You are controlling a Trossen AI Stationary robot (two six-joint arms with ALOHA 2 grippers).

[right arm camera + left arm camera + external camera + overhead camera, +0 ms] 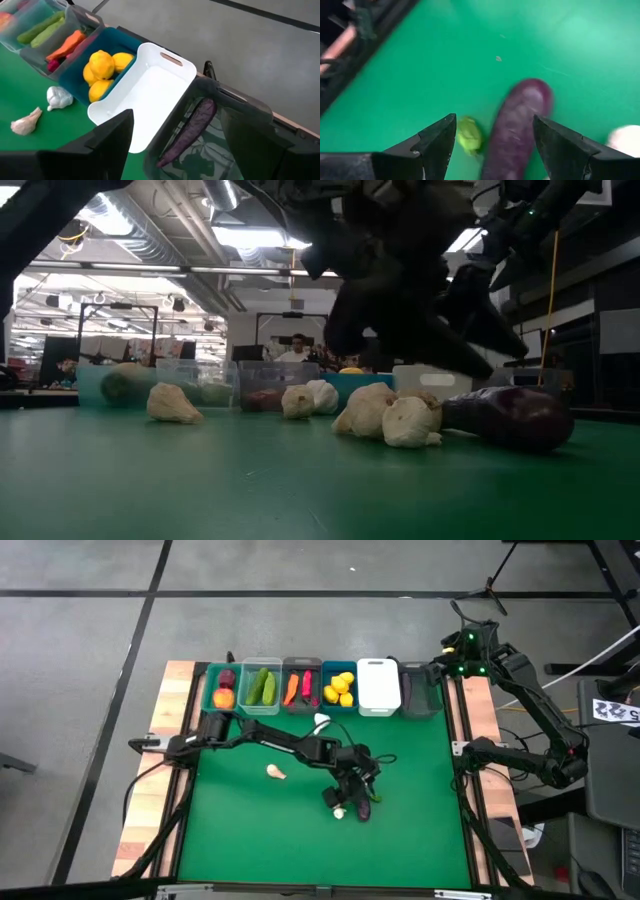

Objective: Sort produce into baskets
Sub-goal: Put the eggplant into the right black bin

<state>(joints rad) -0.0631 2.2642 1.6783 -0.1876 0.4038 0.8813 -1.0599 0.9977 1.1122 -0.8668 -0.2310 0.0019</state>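
A purple eggplant (517, 130) with a small green vegetable beside it lies on its side on the green mat (420, 810); it also shows in the high view (363, 808). My left gripper (495, 135) is open just above it, one finger on either side, touching nothing. Whitish garlic (340, 811) lies beside the eggplant and farther off (275, 772) (321, 721). My right gripper (175, 145) is open and empty above the dark bin (220, 145), which holds another eggplant (192, 127). The other bins hold beets, cucumbers, carrots and peppers, and lemons (341, 687); the white bin (379, 686) holds nothing.
The six bins stand in a row along the mat's far edge, from the teal one (222, 688) to the dark one (420, 690). Wooden rails (150, 790) border the mat left and right. People and shelves show in the room behind (295, 350).
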